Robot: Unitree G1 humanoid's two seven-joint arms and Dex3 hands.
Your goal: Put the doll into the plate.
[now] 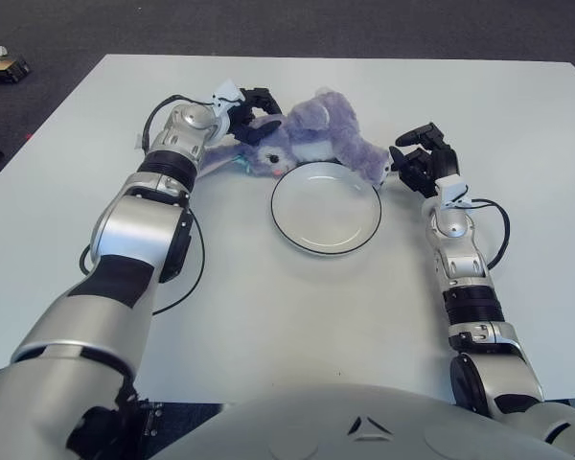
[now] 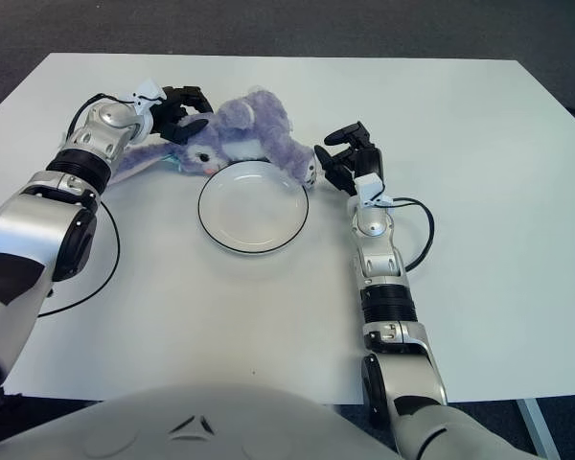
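Note:
A purple plush doll (image 1: 318, 129) with a white face hangs slightly over the far rim of the white plate (image 1: 326, 213), head to the left and legs to the right. My left hand (image 1: 252, 113) is shut on the doll's head and ear area at the plate's far left. The doll's long ear (image 1: 216, 158) trails left on the table. My right hand (image 1: 414, 158) stands just right of the doll's foot (image 1: 379, 173), fingers half curled and holding nothing; whether it touches the foot I cannot tell.
The white table (image 1: 287, 307) has dark floor around it. Black cables (image 1: 504, 235) loop beside my left forearm (image 1: 194, 273) and my right forearm. A small box (image 1: 2, 65) lies on the floor at the far left.

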